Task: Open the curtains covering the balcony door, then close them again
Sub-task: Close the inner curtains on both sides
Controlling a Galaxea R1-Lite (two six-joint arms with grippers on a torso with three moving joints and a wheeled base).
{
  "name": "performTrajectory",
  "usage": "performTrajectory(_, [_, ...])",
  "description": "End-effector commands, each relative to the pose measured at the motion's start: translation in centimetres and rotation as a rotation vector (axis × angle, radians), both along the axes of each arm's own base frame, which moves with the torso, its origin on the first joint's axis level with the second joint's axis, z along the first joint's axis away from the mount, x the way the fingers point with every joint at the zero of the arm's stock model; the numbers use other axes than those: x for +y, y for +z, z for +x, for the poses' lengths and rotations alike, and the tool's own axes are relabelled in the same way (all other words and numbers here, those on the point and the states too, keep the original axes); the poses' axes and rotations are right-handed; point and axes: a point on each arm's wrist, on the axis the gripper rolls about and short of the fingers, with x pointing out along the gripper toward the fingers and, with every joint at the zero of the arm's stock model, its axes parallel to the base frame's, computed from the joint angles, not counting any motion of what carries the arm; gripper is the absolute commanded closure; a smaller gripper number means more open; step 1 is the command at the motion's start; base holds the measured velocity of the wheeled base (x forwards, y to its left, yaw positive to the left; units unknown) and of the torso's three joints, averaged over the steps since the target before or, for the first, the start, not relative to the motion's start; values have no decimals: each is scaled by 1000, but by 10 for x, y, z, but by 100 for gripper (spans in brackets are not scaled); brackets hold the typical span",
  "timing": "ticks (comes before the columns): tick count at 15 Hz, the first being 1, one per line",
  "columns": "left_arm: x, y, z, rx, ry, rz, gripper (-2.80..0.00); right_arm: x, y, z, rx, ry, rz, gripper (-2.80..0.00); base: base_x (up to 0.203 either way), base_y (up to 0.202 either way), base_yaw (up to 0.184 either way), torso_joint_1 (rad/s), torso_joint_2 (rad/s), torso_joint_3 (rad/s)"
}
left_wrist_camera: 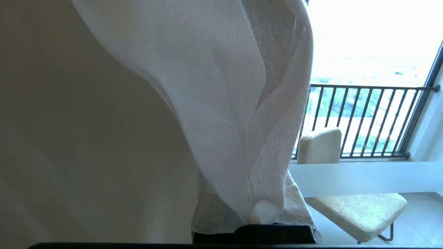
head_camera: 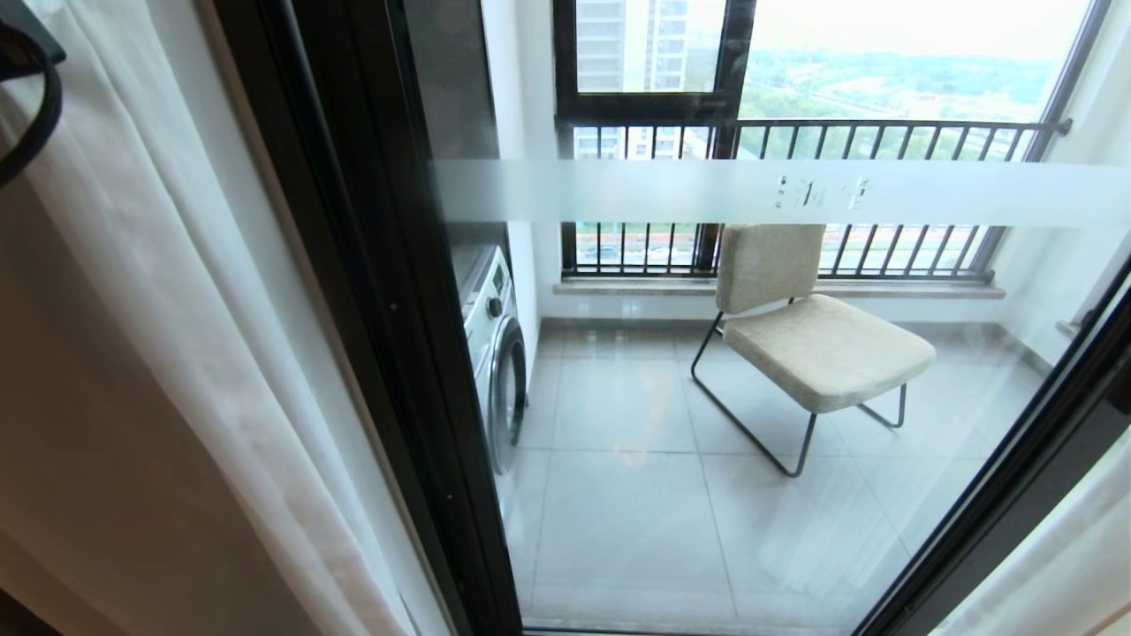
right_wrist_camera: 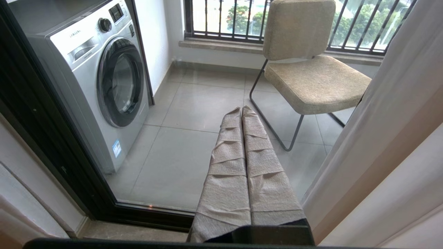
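The curtains stand drawn aside, with the white sheer (head_camera: 203, 291) and the beige drape (head_camera: 79, 397) bunched at the left of the balcony door (head_camera: 353, 265), whose glass is uncovered. Another curtain panel (head_camera: 1060, 565) hangs at the right. In the left wrist view the sheer (left_wrist_camera: 214, 86) drapes over my left gripper (left_wrist_camera: 256, 180). It runs down between the tape-wrapped fingers (left_wrist_camera: 297, 204), which are shut on it. My right gripper (right_wrist_camera: 241, 109) is shut and empty, low before the glass, beside the right curtain (right_wrist_camera: 387, 138).
Behind the glass on the balcony are a washing machine (head_camera: 490, 344) at the left and a beige chair (head_camera: 813, 336) on a tiled floor. A black railing (head_camera: 795, 128) fronts the far windows. A frosted band (head_camera: 618, 190) crosses the pane.
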Motion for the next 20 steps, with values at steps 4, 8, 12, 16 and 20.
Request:
performTrajectory(4, [-4, 2, -3, -11, -24, 0, 0, 0, 0, 0, 0, 1, -1, 0, 0, 0, 0, 0, 0, 0])
performTrajectory(8, [-8, 0, -3, -5, -43, 1, 0, 0, 0, 0, 0, 1, -1, 0, 0, 0, 0, 0, 0, 0])
performTrajectory(12, [-10, -8, -9, 15, -57, 1, 0, 0, 0, 0, 0, 1, -1, 0, 1, -59, 6, -1, 4, 0])
performTrajectory(16, [-11, -8, -9, 16, -60, 2, 0, 0, 0, 0, 0, 1, -1, 0, 0, -191, 2, 0, 2, 2])
performTrajectory(20, [-11, -9, -9, 18, -60, 2, 0, 0, 0, 0, 0, 1, -1, 0, 0, -191, 2, 8, 3, 2])
